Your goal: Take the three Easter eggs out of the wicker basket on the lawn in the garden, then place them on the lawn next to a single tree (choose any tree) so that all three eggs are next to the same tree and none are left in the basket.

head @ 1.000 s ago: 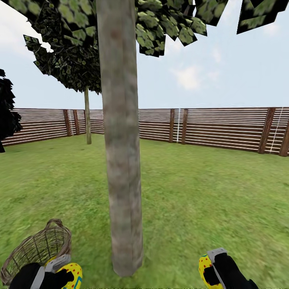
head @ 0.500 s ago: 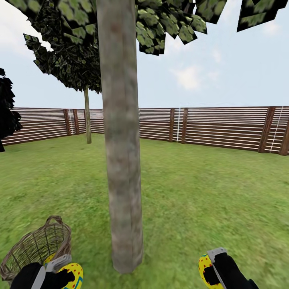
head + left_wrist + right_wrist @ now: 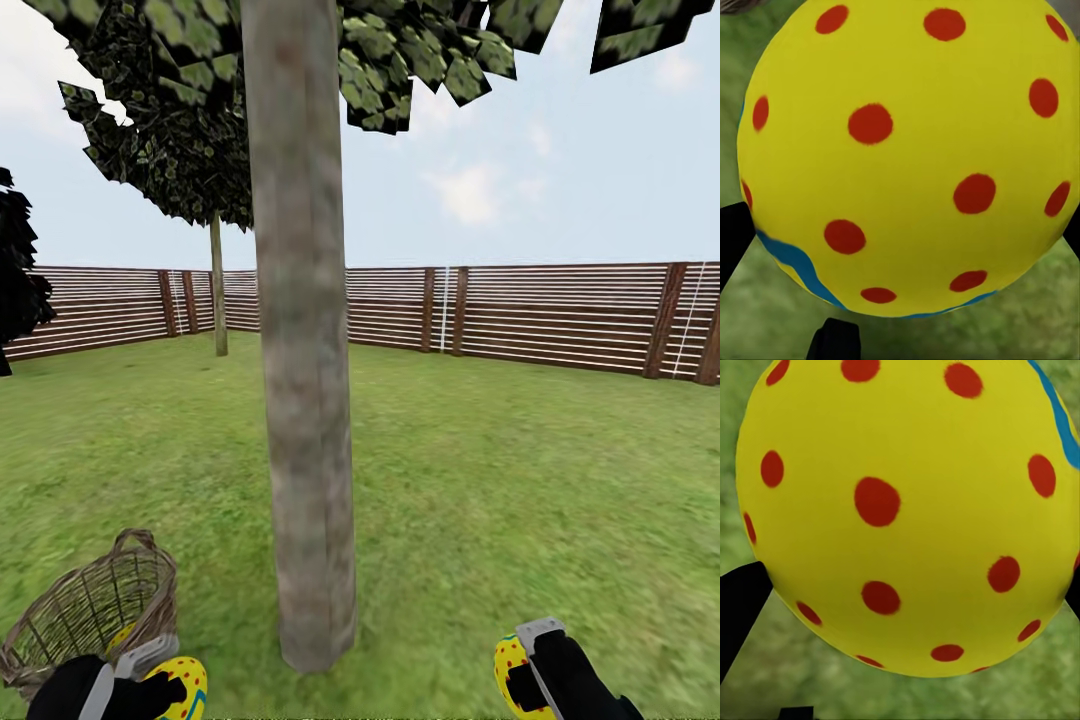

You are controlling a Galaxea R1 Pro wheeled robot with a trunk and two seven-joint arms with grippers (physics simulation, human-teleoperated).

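A fenced garden is being shown, with the lawn (image 3: 500, 480) stretching to a slatted wooden fence (image 3: 560, 320) under a pale, lightly clouded sky. At the lower left of the head view, the left gripper (image 3: 150, 678) is being seen pinching a yellow Easter egg with red dots and a blue band (image 3: 180, 685); in the left wrist view the same egg (image 3: 907, 157) is being pictured very close, with dark finger parts (image 3: 731, 236) pressing at its sides and grass behind it. Just behind that gripper, the wicker basket (image 3: 95, 605) is being seen tilted on the lawn, and a patch of yellow (image 3: 122, 638) is being glimpsed through its weave, though what it belongs to cannot be told. At the lower right, the right gripper (image 3: 530, 675) is being seen clamped on a second Easter egg (image 3: 510, 672), which is being pictured at close range in the right wrist view (image 3: 907, 510) over the grass. Between the two grippers and a little farther off, the thick pale trunk of the tree (image 3: 300, 400) is being seen rising from the lawn, leaf clusters (image 3: 400, 60) spreading overhead. A thin-trunked tree (image 3: 218, 290) is standing near the fence, and a dark conifer (image 3: 18, 270) is being cut by the left edge.
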